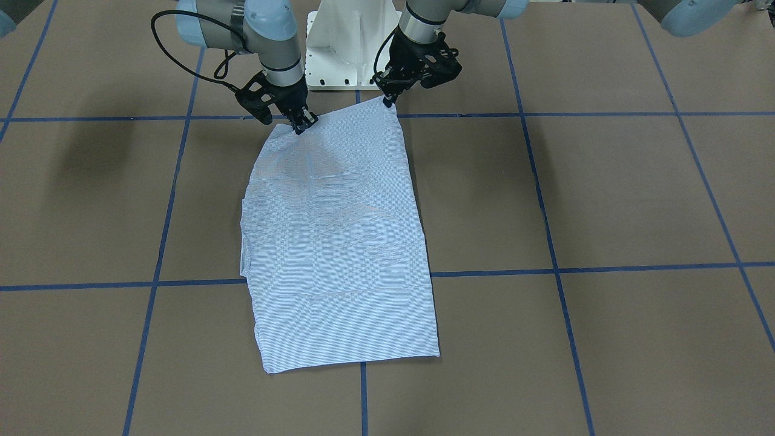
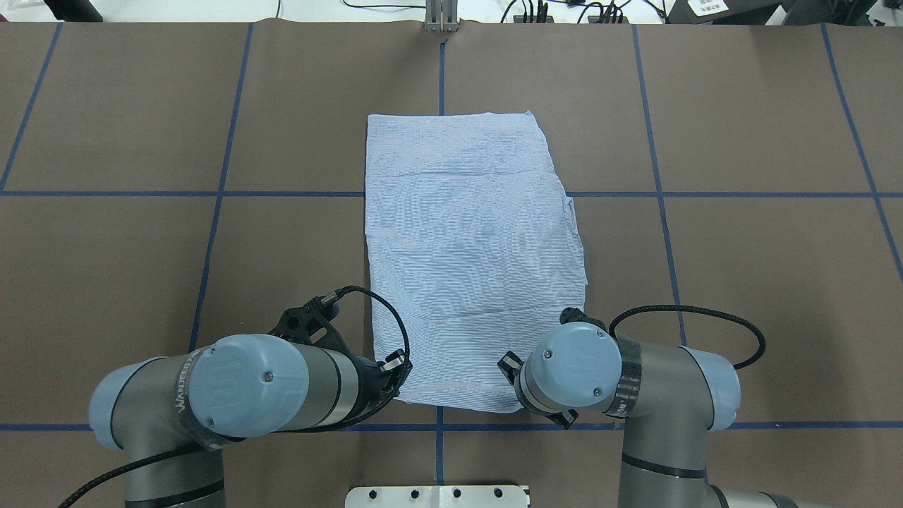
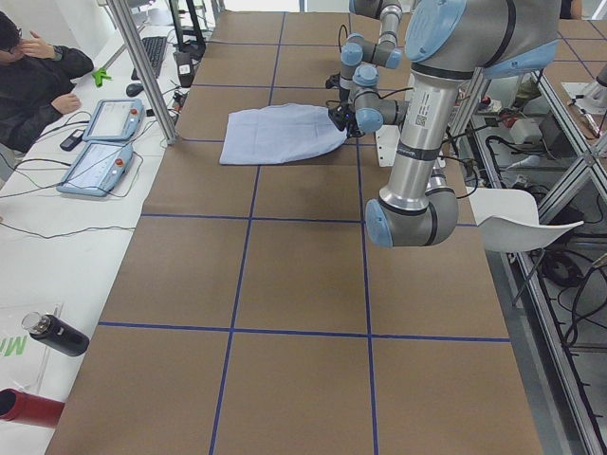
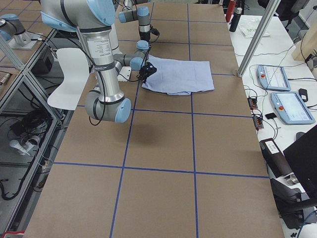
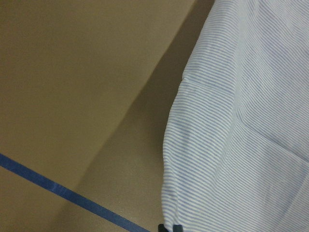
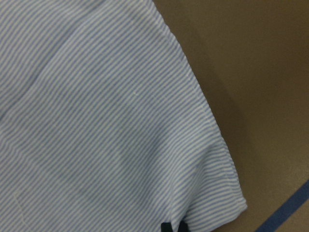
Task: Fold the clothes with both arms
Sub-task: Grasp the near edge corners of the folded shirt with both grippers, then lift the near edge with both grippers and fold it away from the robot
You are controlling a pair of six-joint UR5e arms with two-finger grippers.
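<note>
Overhead exterior view, items listed outward from the base (image 2: 437,496).

1. Left arm (image 2: 247,384): set just to the left of the base, elbow bent, wrist turned inward over the table (image 2: 741,282).
2. Right arm (image 2: 635,388): set just to the right of the base, likewise bent inward.
3. Left gripper (image 1: 388,100): held low, just ahead of the base; its fingertips are pressed together on the shirt's (image 2: 473,247) near left corner, which is lifted slightly off the table.
4. Right gripper (image 1: 302,126): held ahead of the base on the other side; its fingertips are pinched on the shirt's near right corner.
5. Shirt: folded into a long rectangle of fine blue-and-white stripes, laid straight ahead of the base, long side running away from it. The far part lies flat; the near edge is stretched between the two grippers.
6. Tape lines (image 2: 226,194): blue grid across the brown table; two lines are crossed by the shirt.
7. Person (image 3: 33,81): seated at a white bench past the table edge farthest from the base.
</note>
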